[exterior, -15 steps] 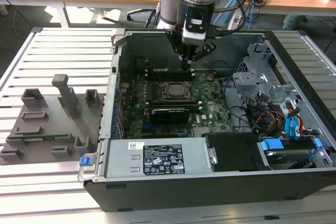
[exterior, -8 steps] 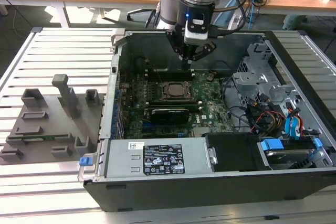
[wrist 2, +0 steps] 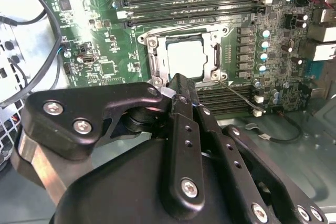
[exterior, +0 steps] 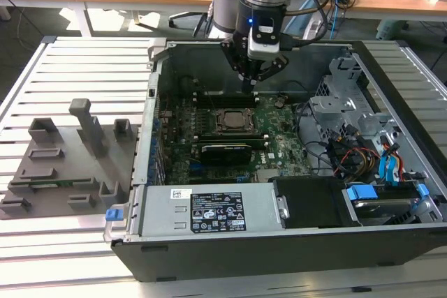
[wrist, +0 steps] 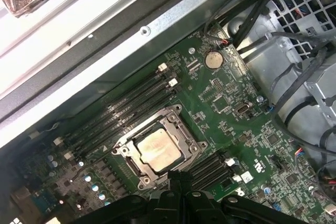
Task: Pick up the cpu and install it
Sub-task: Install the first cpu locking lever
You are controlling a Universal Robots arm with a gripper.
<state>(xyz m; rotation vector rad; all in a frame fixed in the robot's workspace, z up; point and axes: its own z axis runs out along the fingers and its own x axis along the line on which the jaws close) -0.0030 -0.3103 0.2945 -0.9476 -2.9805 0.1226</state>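
Black gripper (wrist 2: 179, 81); silvery cpu (wrist 2: 186, 59) apparently socketed.

A table (exterior: 84, 57) of pale metal slats, running side to side in the exterior view, carries two things. An open desktop computer case (exterior: 279, 252) lies on its side over the table's middle and three o'clock part. At nine o'clock of the case, just beside its wall, a grey plastic tray (exterior: 56, 172) with upright blocks rests flat on the slats.
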